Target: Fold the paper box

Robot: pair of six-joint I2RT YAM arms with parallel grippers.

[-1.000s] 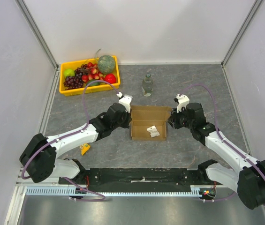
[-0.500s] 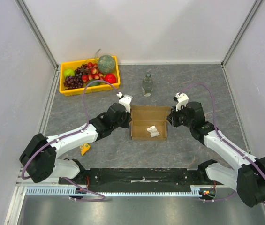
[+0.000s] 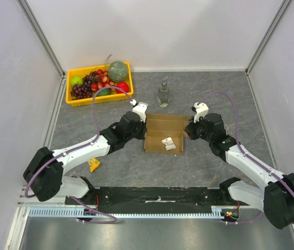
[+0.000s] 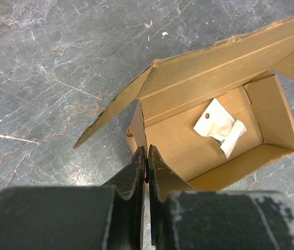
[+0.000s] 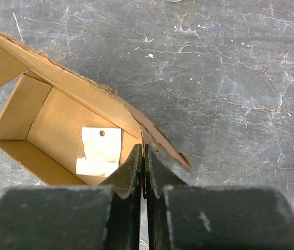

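Observation:
The paper box (image 3: 160, 126) is an open brown cardboard box in the middle of the table, its lid flap raised at the far side. A white paper packet (image 3: 168, 144) lies inside it. My left gripper (image 3: 143, 130) is shut on the box's left wall; the left wrist view shows the jaws (image 4: 145, 156) pinching that wall's edge, with the box (image 4: 188, 140) and the packet (image 4: 219, 126) beyond. My right gripper (image 3: 187, 131) is shut on the box's right wall; the right wrist view shows the jaws (image 5: 143, 152) on the edge, next to the box (image 5: 58, 125) and the packet (image 5: 100, 151).
A yellow basket (image 3: 101, 100) of fruit stands at the back left. A clear bottle (image 3: 163, 95) stands just behind the box. A small yellow item (image 3: 93, 165) lies near the left arm. Grey walls close in the table on three sides.
Both grippers and the box between them have shifted a little toward the far side of the table. The right gripper has closed; the left has stayed shut.

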